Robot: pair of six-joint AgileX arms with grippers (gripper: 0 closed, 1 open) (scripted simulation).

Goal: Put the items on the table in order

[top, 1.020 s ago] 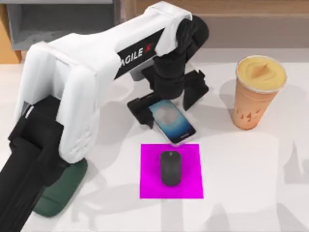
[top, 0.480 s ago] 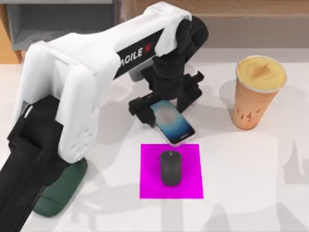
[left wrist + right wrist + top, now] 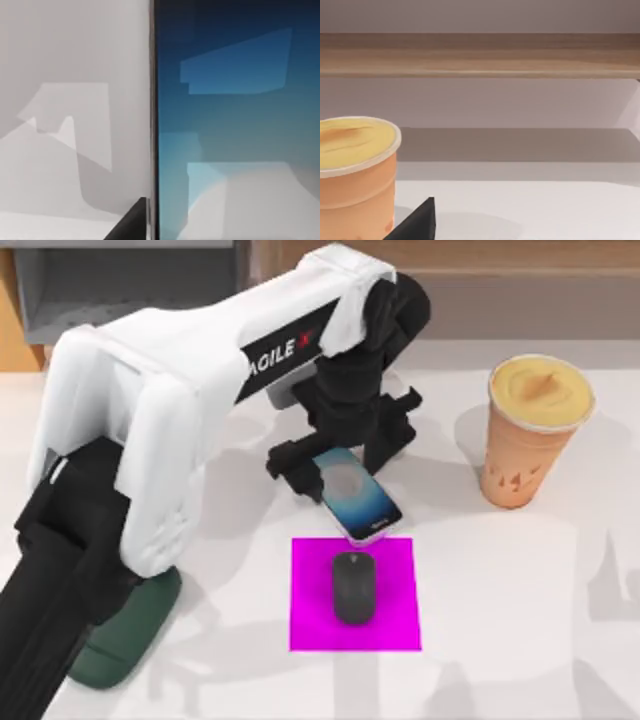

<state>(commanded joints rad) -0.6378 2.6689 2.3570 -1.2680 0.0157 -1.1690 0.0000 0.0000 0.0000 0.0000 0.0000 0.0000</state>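
The smartphone, its screen glowing blue-white, lies slanted at the middle of the white table. My left gripper is shut on the phone's far end, one finger on each long edge. Up close in the left wrist view, the phone's screen sits beside a dark fingertip. The black mouse rests on the magenta pad just in front of the phone. The orange cup with a yellow lid stands upright at the right. The right wrist view faces this cup from low over the table.
A dark green phone stand lies at the front left, partly under my left arm. Wooden shelving with grey compartments runs along the back edge, and its wooden board crosses the right wrist view. Bare tabletop spreads at the front right.
The left gripper's fingers, spread wide a second ago, have closed onto the phone's edges. The phone has shifted slightly since.
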